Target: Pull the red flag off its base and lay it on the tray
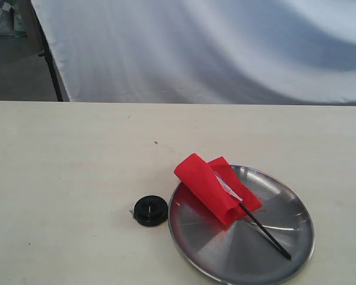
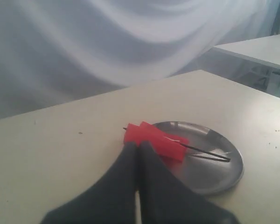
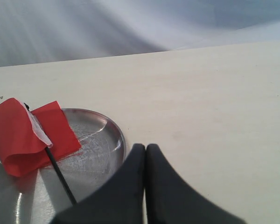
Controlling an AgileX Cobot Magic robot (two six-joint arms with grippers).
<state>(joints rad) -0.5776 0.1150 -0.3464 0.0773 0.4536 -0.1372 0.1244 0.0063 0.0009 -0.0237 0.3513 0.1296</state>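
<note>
The red flag (image 1: pixel 216 189) lies folded on the tray (image 1: pixel 285 249), its black stick (image 1: pixel 264 230) pointing to the tray's front right. Its cloth hangs slightly over the tray's back-left rim. The black round base (image 1: pixel 151 210) sits on the table just left of the tray, apart from the flag. No gripper appears in the exterior view. In the left wrist view my left gripper (image 2: pixel 138 145) is shut and empty, its tips in front of the flag (image 2: pixel 155 139) and tray (image 2: pixel 224 172). In the right wrist view my right gripper (image 3: pixel 145 148) is shut and empty beside the tray (image 3: pixel 113 140) and flag (image 3: pixel 23 135).
A pale wooden table (image 1: pixel 77 160) carries everything. A white cloth backdrop (image 1: pixel 213 47) hangs behind its far edge, with a dark stand leg (image 1: pixel 50 65) at the back left. A second table (image 2: pixel 261 49) shows in the left wrist view.
</note>
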